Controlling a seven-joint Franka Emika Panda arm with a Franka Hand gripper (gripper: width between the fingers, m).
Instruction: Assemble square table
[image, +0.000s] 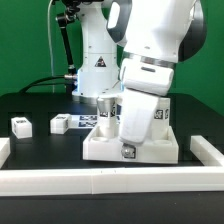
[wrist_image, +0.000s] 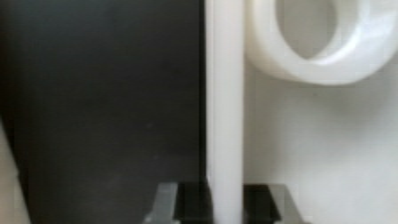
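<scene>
At the middle of the black desk (image: 40, 108), just behind the front barrier rail (image: 100, 181), the square table's slab (image: 155, 150) sits under the arm's white wrist (image: 148, 108). The jaws come down onto it from above and are closed on its raised rim (wrist_image: 226, 100). In the wrist view that thin white wall runs straight between the two dark fingers (wrist_image: 173, 203), one on either side of it and both hard against it. On one side of the rim is the slab's white inner face with a round white ring (wrist_image: 317, 50) moulded into it; on the other side only the dark desk shows. A black-and-white tag (image: 127, 152) shows on the slab's front edge, directly below the wrist. Whether the slab rests fully on the desk or is slightly raised cannot be told. Two loose legs (image: 22, 125) (image: 60, 123) lie well apart from the jaws, toward the exterior view's left, each a short white block with a tag.
</scene>
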